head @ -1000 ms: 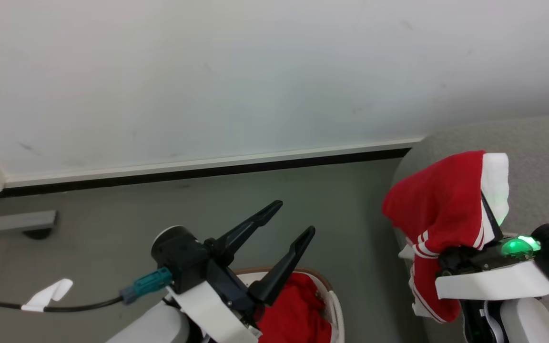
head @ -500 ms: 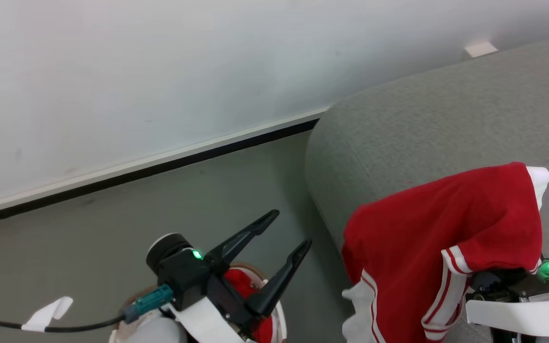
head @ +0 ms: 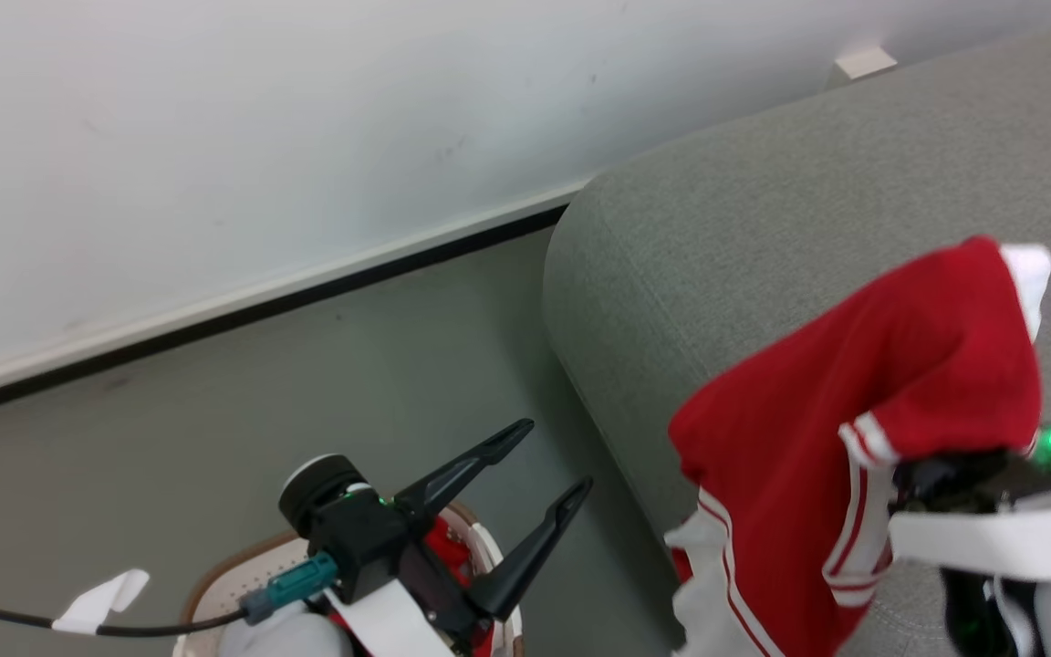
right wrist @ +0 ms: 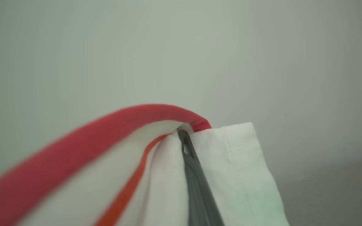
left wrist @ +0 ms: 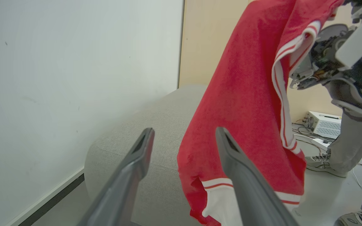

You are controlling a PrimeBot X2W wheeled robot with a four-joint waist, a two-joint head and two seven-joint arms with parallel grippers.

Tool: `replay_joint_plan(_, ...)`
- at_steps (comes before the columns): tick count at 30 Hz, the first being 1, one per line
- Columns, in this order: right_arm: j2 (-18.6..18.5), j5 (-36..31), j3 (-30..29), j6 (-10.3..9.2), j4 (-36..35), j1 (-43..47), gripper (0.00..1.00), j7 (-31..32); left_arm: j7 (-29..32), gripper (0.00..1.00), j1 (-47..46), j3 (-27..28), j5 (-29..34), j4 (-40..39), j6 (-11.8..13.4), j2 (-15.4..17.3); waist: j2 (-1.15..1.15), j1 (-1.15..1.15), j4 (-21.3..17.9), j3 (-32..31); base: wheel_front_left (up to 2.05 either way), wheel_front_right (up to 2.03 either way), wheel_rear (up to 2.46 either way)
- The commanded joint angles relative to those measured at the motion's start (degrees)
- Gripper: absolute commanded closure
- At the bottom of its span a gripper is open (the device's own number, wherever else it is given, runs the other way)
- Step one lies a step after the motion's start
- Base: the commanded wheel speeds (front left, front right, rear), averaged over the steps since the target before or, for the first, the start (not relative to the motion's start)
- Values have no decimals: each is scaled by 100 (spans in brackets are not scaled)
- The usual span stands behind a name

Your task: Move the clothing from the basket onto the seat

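Clothing (head: 854, 411) clamped in right jaws, hanging at seat (head: 717, 228); left jaws apart above basket (head: 220, 584); person's shoe (left wrist: 322, 164) beyond.

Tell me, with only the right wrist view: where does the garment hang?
Observer: The garment hangs by the sofa's end, not yet laid down.
Operator: Anything left in the basket?
Observer: Yes, red cloth shows inside the basket.
Operator: And the left jaws?
Observer: Open and empty, by the basket.
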Motion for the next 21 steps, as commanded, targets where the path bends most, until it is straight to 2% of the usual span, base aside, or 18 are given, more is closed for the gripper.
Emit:
replay_joint_plan(1,-46,-106,-82,-11,3,-275,100,114,10,0,20,-15,22,-17,-14,81,0,0,62,180,0,0,0)
replay_joint_plan(5,-110,-17,-379,-11,90,-1181,100,572,51,0,-52,10,7,-196,-41,389,0,0,217,624,0,0,0)
replay_joint_plan(9,-281,-225,-882,-11,232,-2164,100,1152,83,0,-103,68,-40,-469,-63,788,0,0,460,1166,0,0,0)
replay_joint_plan(14,-551,-723,-1702,-11,317,-3152,100,1787,71,0,-136,159,-132,-835,-92,1273,0,0,810,1805,0,0,0)
replay_joint_plan(21,-654,-1364,-2969,-11,719,-3947,100,2239,40,0,-251,306,-191,-1175,-102,1809,0,0,1184,2490,0,0,0)
